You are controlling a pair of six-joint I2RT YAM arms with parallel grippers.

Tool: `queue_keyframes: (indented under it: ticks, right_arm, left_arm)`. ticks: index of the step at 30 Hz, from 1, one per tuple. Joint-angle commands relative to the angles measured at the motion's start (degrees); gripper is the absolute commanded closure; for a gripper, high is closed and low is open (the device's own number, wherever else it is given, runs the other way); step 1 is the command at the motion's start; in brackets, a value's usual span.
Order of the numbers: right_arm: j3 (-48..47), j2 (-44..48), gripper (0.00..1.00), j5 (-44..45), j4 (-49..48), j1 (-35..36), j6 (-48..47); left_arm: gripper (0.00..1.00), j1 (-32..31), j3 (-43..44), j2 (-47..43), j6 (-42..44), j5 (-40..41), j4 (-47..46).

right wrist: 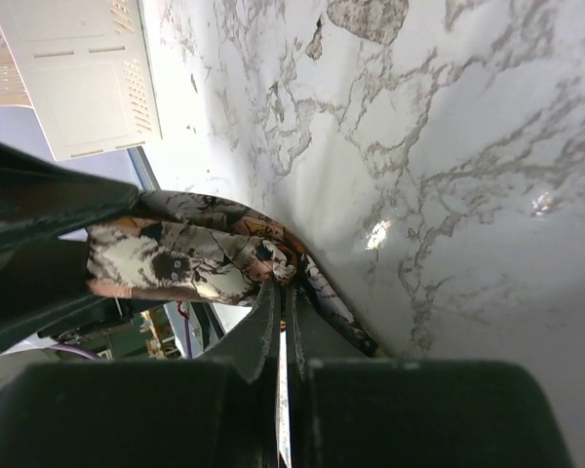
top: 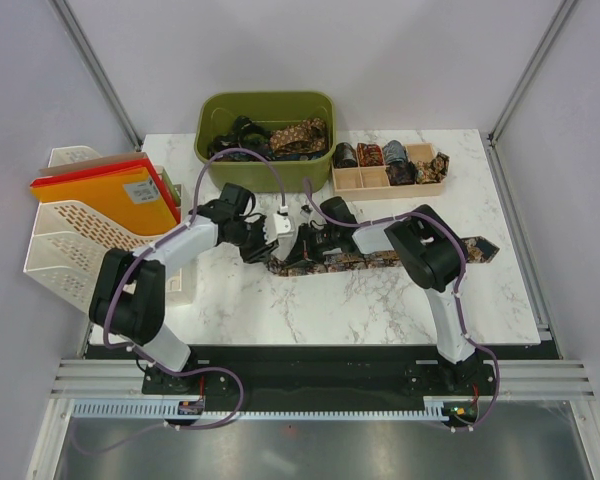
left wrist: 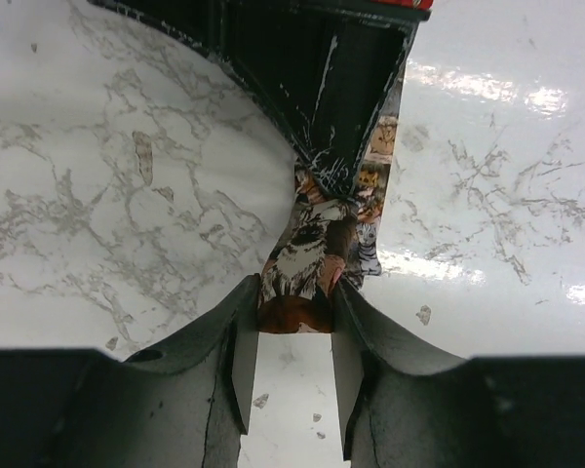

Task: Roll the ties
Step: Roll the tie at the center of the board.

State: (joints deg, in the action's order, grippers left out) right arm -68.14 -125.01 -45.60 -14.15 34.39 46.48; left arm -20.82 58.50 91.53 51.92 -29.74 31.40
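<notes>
Arm bases: bolted to the dark rail (top: 310,365) at the near edge, both arms reaching in toward the middle of the table.
Left gripper (left wrist: 291,331): jaws narrow, one finger pressed on each side of the printed tie (left wrist: 307,253) at its folded end.
Right gripper (right wrist: 281,312): jaws closed tight, and I see the fabric gathering into their tips.
Printed tie position: flat across mid-table, running from between the two grippers out to the right, pointed end well past the right arm.
In the way: the right arm's forearm (top: 425,250) lies over the tie's middle, hiding part of it from my top view.
Surface: white marble table (top: 380,310), glossy, with glare patches in the wrist views.
Left side: white file rack (top: 65,250) holding orange folders (top: 105,200), just beside the left arm.
Back right: wooden tray (top: 365,180) with rolled ties (top: 380,153) in its far compartments.
Back centre: green bin (top: 265,105) with loose ties (top: 295,135) heaped inside; a purple cable (top: 245,155) loops in front of it.
Room: plain grey walls (top: 380,50), metal frame posts (top: 95,65) at the corners.
</notes>
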Motion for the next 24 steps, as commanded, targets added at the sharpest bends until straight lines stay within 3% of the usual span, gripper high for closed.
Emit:
queue_keyframes:
  ticks: [1,18,24]
  right_arm:
    - [0.0,-0.9,1.00,2.5,0.5,0.1,-0.5]
    - [2.7,-0.6,1.00,0.5,-6.5,-0.3,5.4]
    - [2.7,3.5,0.89,-2.4,-3.8,-1.5,3.2]
  left_arm:
    - [0.60,-1.8,3.1,1.0,-0.3,-3.9,1.4]
    - [0.59,-7.5,1.8,10.2,-4.5,0.6,-3.2]
    - [0.61,-7.5,-1.4,10.5,-2.7,3.7,-3.4]
